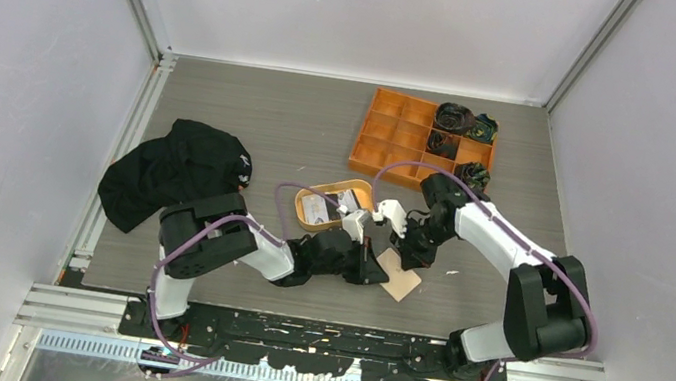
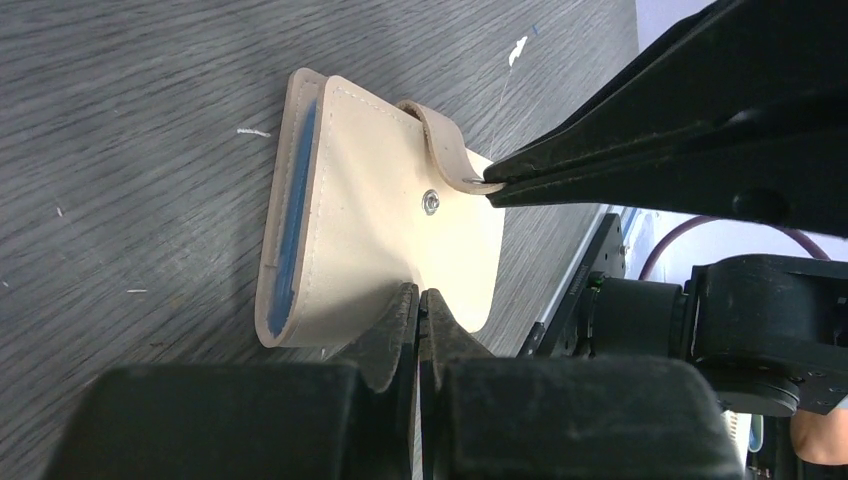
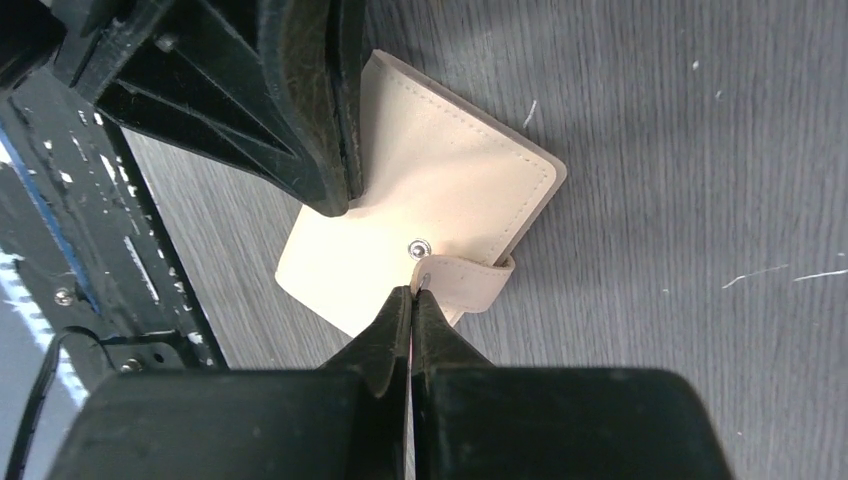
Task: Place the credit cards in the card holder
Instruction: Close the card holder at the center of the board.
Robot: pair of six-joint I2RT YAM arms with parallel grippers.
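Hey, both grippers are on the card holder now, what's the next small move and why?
Probably lift the right gripper, peeling the snap tab up and away from its stud. The tab is pinched and already off the stud, while the shut left gripper presses on the card holder, likely pinning it so the cover can open.

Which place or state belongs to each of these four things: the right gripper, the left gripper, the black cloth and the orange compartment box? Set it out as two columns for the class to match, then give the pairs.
Column one
1. right gripper
2. left gripper
3. black cloth
4. orange compartment box

Column two
A. at the back of the table, just right of centre
B. shut on the snap tab
C. at the table's left edge
D. shut, tips down on the card holder

Pairs: 1-B, 2-D, 3-C, 4-A
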